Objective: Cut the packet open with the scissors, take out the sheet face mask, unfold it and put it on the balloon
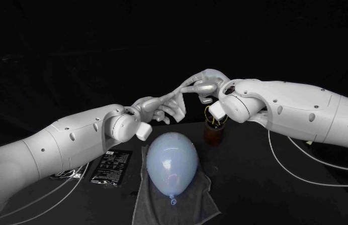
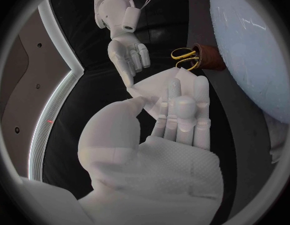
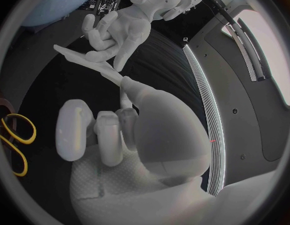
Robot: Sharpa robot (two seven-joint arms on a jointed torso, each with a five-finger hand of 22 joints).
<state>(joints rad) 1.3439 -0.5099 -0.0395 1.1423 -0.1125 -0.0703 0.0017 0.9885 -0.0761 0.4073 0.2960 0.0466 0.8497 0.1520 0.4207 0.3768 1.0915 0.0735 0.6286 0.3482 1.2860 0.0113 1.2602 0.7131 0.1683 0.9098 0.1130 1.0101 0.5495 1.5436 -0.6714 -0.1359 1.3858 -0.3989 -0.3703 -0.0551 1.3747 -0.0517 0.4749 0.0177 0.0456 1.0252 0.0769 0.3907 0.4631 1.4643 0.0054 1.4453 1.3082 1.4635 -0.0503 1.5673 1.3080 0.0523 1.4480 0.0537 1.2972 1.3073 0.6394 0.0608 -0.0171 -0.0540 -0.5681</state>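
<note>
— Pinching the face mask [image 2: 162, 87] from one end, with the left hand [image 2: 176, 120] part open against it and the right hand [image 2: 127, 55] nipping the edge, up in the air above the table [image 1: 290, 200].
— Unfolded yet?
— Hard to tell. Looks folded or bunched, a pale strip between the two hands.
— Biggest worry, then?
— Tearing. Thin and probably wet, so likely to rip from a sharp pull apart. Also prone to clinging to itself and refusing to open.
— And slipping?
— Quite possible with such a slight pinch. Once loose, liable to flop down by the scissors [image 2: 184, 58] in the cup [image 2: 207, 57], short of the balloon [image 1: 172, 162].
— Anything about the balloon itself?
— Lying loose on the towel [image 1: 156, 210], near the packet [image 1: 111, 167]. Easy to nudge and roll with a low wrist or a heavy drape, and then no steady place for laying the mask.
</note>
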